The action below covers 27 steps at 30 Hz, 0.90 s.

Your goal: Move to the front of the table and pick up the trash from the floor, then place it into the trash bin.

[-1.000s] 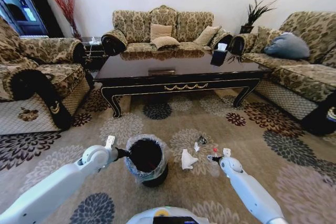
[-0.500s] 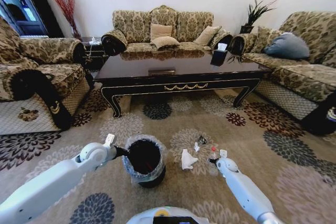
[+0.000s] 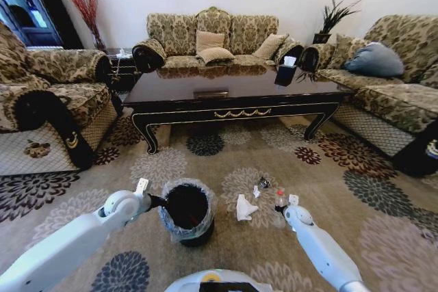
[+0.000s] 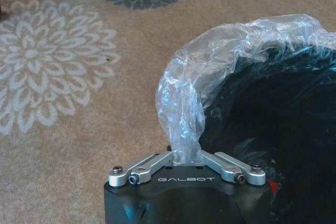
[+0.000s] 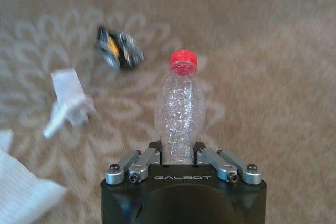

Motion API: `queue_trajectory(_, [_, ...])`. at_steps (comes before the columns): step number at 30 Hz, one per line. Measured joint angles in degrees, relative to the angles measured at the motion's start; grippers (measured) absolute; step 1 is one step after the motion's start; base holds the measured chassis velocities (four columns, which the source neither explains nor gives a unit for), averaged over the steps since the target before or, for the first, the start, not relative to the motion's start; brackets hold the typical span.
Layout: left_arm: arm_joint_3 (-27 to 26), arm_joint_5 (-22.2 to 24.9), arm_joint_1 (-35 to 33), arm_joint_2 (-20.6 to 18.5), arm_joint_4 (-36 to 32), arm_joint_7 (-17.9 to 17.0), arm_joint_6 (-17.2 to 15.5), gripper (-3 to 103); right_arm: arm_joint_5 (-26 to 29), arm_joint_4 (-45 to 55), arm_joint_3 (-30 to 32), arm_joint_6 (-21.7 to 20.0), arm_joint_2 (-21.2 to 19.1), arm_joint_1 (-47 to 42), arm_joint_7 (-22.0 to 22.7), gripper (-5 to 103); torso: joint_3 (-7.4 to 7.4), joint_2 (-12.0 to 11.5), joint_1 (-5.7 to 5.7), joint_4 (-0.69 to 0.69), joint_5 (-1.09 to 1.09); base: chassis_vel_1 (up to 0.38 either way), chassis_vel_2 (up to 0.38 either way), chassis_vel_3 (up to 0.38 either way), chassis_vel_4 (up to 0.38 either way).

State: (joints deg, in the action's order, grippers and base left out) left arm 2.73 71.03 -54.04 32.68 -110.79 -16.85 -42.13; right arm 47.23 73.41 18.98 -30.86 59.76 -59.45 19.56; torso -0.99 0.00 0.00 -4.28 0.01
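Fingers — "GALBOT"-marked — around red-capped bottle

The word "GALBOT" stands in pale capital letters on the black housing of the left gripper, just below the point where its fingers clamp the folded liner of the trash bin. The same word "GALBOT" stands on the black housing of the right gripper, just below the base of the clear bottle gripped between its fingers. No other writing can be read.
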Motion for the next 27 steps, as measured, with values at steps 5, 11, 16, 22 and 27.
queue_trajectory(5, [-0.33,0.51,0.04,0.87,0.0,-0.34,-0.01,0,-2.43,9.81,4.59,2.49,-1.43,-6.12,-0.97,25,0.0,0.0,0.0,0.0,-0.02,0.0,0.0,0.0,0.0])
queue_trajectory(11, [-2.43,2.52,-0.84,1.71,-0.06,-1.7,0.04,0,-5.29,20.92,6.39,8.66,-2.13,-11.08,-3.82,25,0.0,0.0,0.0,0.0,0.0,0.0,0.0,0.0,0.0])
queue_trajectory(16, [0.2,3.52,1.02,1.44,-0.47,-2.39,0.01,0,-5.99,30.02,5.99,13.47,-2.51,-13.35,-6.8,25,0.0,0.0,0.0,0.05,-0.02,0.0,0.0,0.0,0.0])
queue_trajectory(22, [10.59,6.16,10.06,2.8,0.67,-4.12,0.03,0,-10.39,39.24,6.32,19.91,-1.76,-18.12,-11.79,25,0.0,0.0,-0.01,-0.02,-0.01,0.0,0.0,0.0,0.0])
queue_trajectory(27, [15.53,7.0,14.39,4.02,2.1,-4.59,0.01,0,-14.73,44.6,6.64,24.34,-0.84,-21.83,-16.14,25,0.01,0.0,0.0,0.01,-0.01,0.0,0.0,0.0,0.0])
